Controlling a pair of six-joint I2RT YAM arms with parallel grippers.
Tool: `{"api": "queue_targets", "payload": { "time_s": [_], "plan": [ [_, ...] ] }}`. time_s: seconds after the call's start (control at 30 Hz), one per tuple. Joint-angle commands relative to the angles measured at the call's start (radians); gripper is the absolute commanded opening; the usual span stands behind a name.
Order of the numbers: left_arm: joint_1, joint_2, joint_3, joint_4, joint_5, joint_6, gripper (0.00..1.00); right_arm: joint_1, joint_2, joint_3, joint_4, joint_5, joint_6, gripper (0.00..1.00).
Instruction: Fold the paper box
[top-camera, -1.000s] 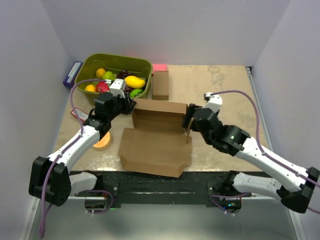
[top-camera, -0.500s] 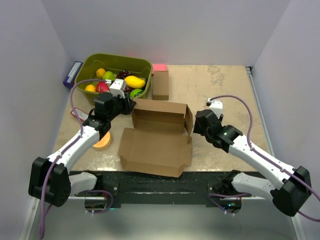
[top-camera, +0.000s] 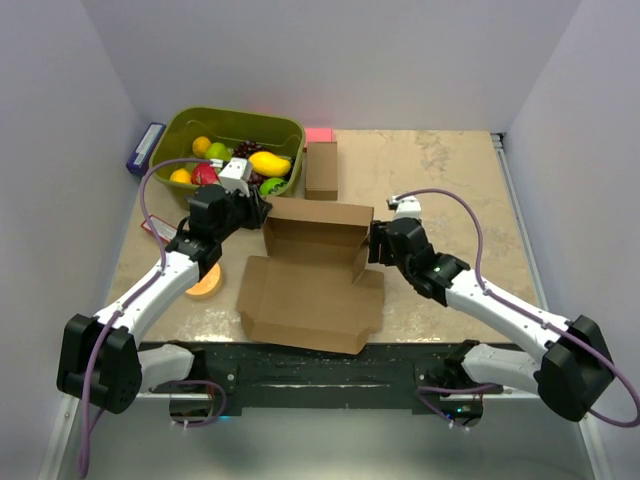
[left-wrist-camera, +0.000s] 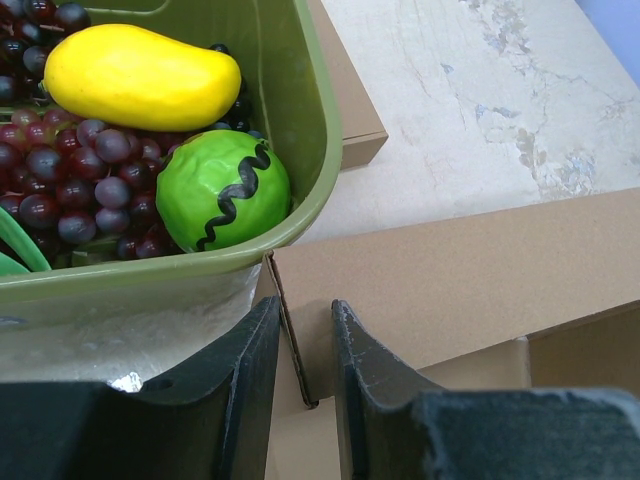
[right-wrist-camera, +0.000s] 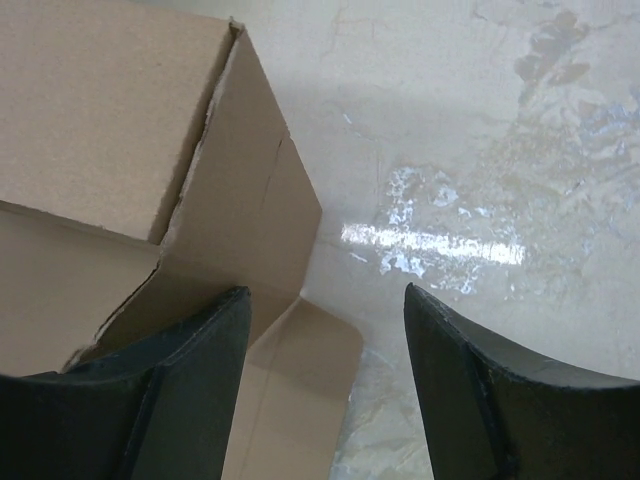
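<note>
Holding the paper box (top-camera: 315, 290) at the centre of the table (top-camera: 440, 170), I have the left gripper (left-wrist-camera: 305, 308) clamped on its left wall edge. The right gripper (right-wrist-camera: 325, 295) hangs open beside the right flap.

— Where's the paper box (top-camera: 312, 278)?
— Centre of the frame, on the table (top-camera: 440, 190). Plain brown cardboard, half formed.
— Its pose?
— The upper part stands up as a shallow tray with raised walls. The lower panel lies flat, reaching toward the bottom edge.
</note>
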Motion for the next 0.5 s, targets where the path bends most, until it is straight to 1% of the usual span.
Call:
{"api": "queue_targets", "payload": {
  "time_s": [0.0, 0.13, 0.27, 0.47],
  "plan": [
    [-0.006, 0.003, 0.002, -0.098, -0.010, 0.034, 0.31, -0.002, 0.035, -0.003, 0.175, -0.021, -0.106, 0.68],
    [-0.006, 0.003, 0.003, -0.098, -0.010, 0.034, 0.31, -0.002, 0.047, -0.019, 0.239, -0.046, -0.146, 0.69],
    [-0.006, 0.003, 0.005, -0.099, -0.009, 0.034, 0.31, -0.002, 0.044, -0.051, 0.300, -0.105, -0.158, 0.68],
    [-0.006, 0.003, 0.006, -0.099, -0.007, 0.034, 0.31, -0.002, 0.027, -0.094, 0.334, -0.154, -0.157, 0.68]
  ]
}}
